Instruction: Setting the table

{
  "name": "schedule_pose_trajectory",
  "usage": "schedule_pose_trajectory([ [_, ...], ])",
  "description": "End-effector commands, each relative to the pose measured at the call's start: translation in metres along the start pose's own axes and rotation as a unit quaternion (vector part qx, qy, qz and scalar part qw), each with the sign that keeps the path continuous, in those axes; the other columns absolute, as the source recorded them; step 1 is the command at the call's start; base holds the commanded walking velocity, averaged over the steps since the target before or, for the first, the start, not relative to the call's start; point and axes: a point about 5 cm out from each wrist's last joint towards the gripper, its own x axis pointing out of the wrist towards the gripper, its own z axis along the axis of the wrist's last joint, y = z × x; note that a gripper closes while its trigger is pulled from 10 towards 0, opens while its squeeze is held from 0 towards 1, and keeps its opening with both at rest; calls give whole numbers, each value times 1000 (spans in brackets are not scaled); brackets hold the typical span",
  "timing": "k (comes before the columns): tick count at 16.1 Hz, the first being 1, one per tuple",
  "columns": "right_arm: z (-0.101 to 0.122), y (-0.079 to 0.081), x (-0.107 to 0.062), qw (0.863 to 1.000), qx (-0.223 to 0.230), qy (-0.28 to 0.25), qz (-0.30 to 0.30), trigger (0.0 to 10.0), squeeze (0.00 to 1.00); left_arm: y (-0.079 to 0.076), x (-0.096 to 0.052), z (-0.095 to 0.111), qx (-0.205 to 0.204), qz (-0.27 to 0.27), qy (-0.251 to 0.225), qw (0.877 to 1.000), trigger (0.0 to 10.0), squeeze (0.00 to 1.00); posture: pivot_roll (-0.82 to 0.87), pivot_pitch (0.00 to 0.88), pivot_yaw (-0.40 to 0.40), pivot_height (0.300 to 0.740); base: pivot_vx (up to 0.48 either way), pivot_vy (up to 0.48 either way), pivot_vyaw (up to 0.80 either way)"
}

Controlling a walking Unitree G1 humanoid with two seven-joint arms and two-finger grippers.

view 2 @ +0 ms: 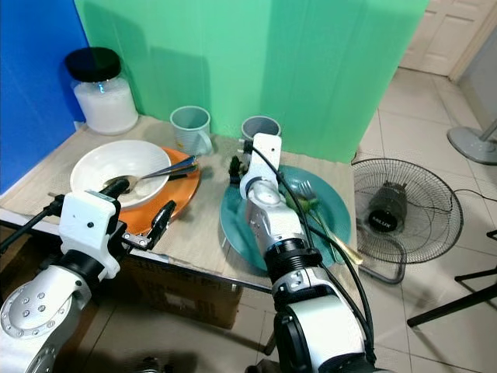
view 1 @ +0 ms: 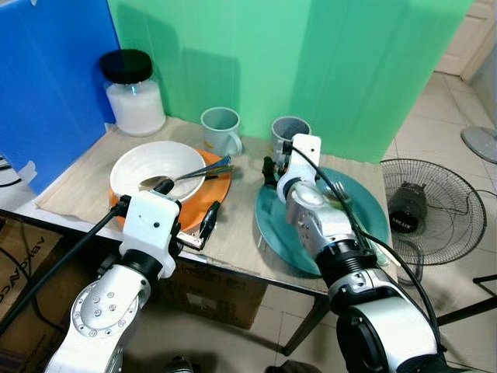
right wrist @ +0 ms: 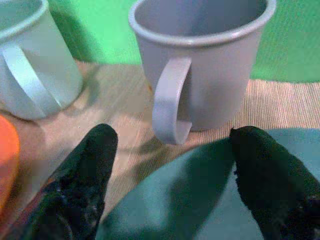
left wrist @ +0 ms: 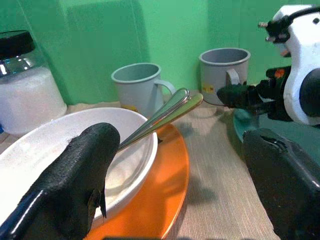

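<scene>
Right gripper [right wrist: 170,165] facing the grey mug [right wrist: 205,60]
Its arm hides part of the teal plate [view 1: 272,225]; fingers spread wide, empty, the mug's handle just ahead between them.

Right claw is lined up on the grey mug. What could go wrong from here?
1. The right claw is open and aimed at the grey mug handle, low over the teal plate; a low approach may nudge that plate.
2. The pale blue mug stands close beside; a wide finger could knock it.
3. The left claw sits open by the white bowl, whose spoons overhang and could be bumped.
</scene>
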Motion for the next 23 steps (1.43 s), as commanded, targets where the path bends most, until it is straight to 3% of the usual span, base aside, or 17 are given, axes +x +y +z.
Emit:
schedule_pose_trajectory([
  [1, 11, 38, -4, 999, 11, -15, 44, 0, 0, -2, 0, -3, -3, -8, 7, 1000, 10000, 0, -7, 56, -56, 740, 0, 0, 0],
  [7, 13, 43, 0, 998, 8, -19, 59, 0, 0, -2, -8, 2, -19, -54, -9, 998, 10000, 0, -2, 57, -60, 740, 0, 0, 0],
  [23, 13, 43, 4, 998, 14, -16, 54, 0, 0, -1, -12, 1, -18, -75, -1, 997, 10000, 0, -1, 63, -50, 740, 0, 0, 0],
])
